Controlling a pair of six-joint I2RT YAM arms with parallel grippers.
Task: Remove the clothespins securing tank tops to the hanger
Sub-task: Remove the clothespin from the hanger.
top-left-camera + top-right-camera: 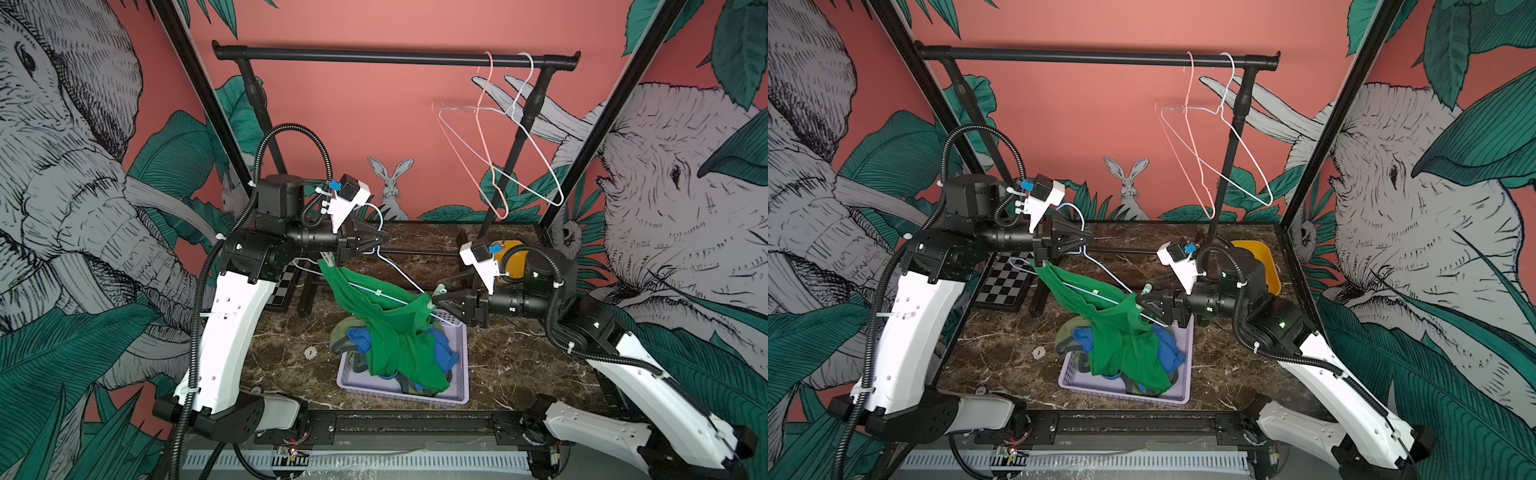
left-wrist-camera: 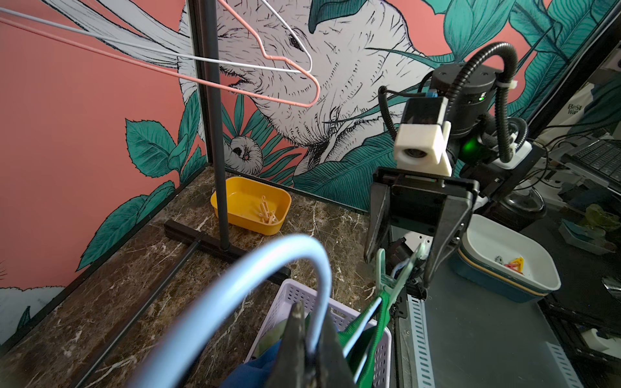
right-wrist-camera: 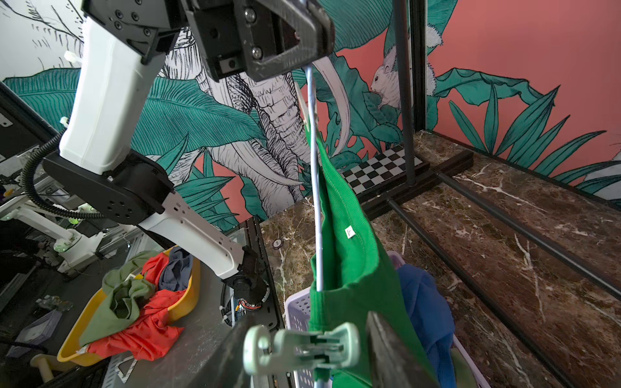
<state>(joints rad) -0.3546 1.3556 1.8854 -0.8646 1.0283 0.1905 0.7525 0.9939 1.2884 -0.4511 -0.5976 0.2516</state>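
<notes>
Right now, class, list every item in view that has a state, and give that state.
left pincer, shut on blue hanger at its neck.
right pincer, open, astride mint clothespin.
blue hanger, off the rail, tilted.
green tank top, pinned to blue hanger, hanging down.
mint clothespin, clipped on.
pale clothespin, clipped on.
lilac basket, holding blue top and olive top.
yellow tub, holding loose clothespins.

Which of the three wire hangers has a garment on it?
The pale blue hanger, gripped by the left pincer, carries the green tank top. The pink hanger and white hanger hang bare on the black rail.
</notes>
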